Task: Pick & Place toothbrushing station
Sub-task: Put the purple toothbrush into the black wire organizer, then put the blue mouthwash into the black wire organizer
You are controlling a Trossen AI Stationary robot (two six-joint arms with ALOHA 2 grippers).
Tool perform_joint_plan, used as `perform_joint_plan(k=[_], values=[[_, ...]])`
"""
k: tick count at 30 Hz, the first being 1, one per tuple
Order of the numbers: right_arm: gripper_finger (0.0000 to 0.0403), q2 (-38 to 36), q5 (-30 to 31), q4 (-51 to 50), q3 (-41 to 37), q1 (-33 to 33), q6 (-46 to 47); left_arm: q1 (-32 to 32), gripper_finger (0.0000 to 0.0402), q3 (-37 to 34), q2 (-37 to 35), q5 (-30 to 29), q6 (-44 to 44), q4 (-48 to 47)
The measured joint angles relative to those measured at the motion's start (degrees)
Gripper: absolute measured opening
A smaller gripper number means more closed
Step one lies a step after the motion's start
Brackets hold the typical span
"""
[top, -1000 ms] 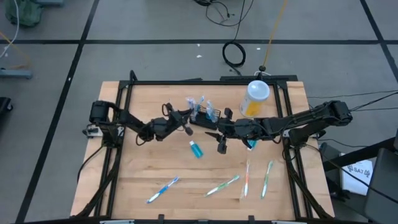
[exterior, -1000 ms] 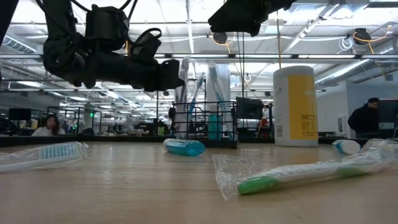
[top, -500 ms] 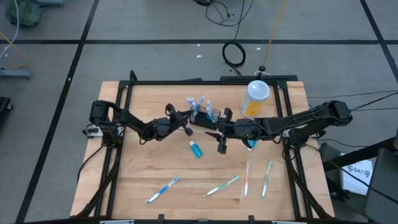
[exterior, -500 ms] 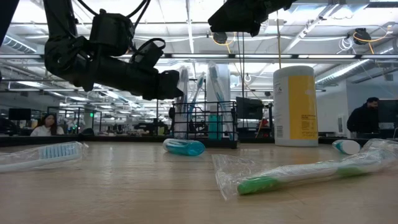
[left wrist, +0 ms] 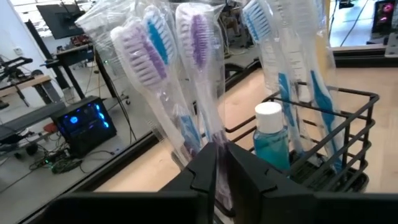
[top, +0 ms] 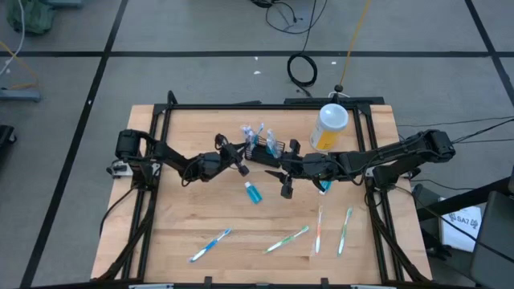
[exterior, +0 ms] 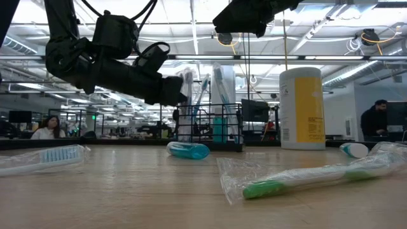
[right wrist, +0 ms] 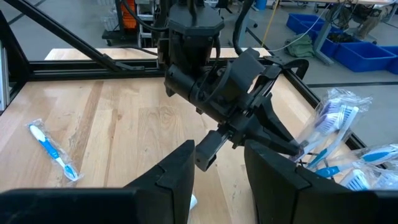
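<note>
The toothbrushing station, a black wire caddy (top: 263,146) (exterior: 210,127) (left wrist: 348,143), stands at the table's far middle. It holds several wrapped toothbrushes, heads up, and a small blue bottle (left wrist: 270,140). My left gripper (top: 242,162) (exterior: 174,93) (left wrist: 221,171) reaches the caddy's left end, nearly shut around a purple-bristled wrapped toothbrush (left wrist: 198,56). My right gripper (top: 284,181) (right wrist: 217,171) hangs open above the table to the right of the caddy, with nothing between its fingers. My left gripper has the wrapped purple toothbrush's handle (left wrist: 212,134), well below the bristles, loosely between its two fingers, not pinched. The fingers come about level from the table's left and lie across the handle. The brush stands upright with its head up. Its lower end is hidden behind the fingers.
A blue bottle (top: 254,193) (exterior: 188,150) lies on the table just near of the caddy. A tall yellow bottle (top: 331,127) (exterior: 301,108) stands to the caddy's right. Several wrapped toothbrushes (top: 210,243) (top: 287,238) (top: 345,229) lie along the near edge.
My left gripper has tipped its fingers down a little at the caddy's left end and stayed at the wrapped toothbrush.
</note>
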Motion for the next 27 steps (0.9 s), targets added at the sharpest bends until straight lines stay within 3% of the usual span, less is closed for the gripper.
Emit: perform_joint_plan(k=[7, 15, 19, 23, 27], values=[[0.0132, 0.0, 0.02, 0.0, 0.0, 0.0, 0.0, -1.36, 0.0097, -0.02, -0.83, -1.99, 0.09, -0.34], [0.0132, 0.0, 0.0, -0.17, 0.0, 0.0, 0.0, -6.42, 0.0153, -0.07, -6.86, -12.97, 3.85, -0.71], [0.0132, 0.02, 0.0, -0.2, 0.0, 0.02, 0.02, -10.28, 0.0171, -0.07, -11.5, -12.86, 5.9, -1.25], [0.0132, 0.02, -0.02, -0.22, 0.0, 0.01, 0.02, -14.46, 0.0179, -0.07, -17.14, -12.18, 5.93, -7.48], [0.0132, 0.02, -0.02, -0.23, 0.0, 0.02, 0.02, -16.86, 0.0179, 0.2, -22.88, -5.65, 0.26, -16.86]])
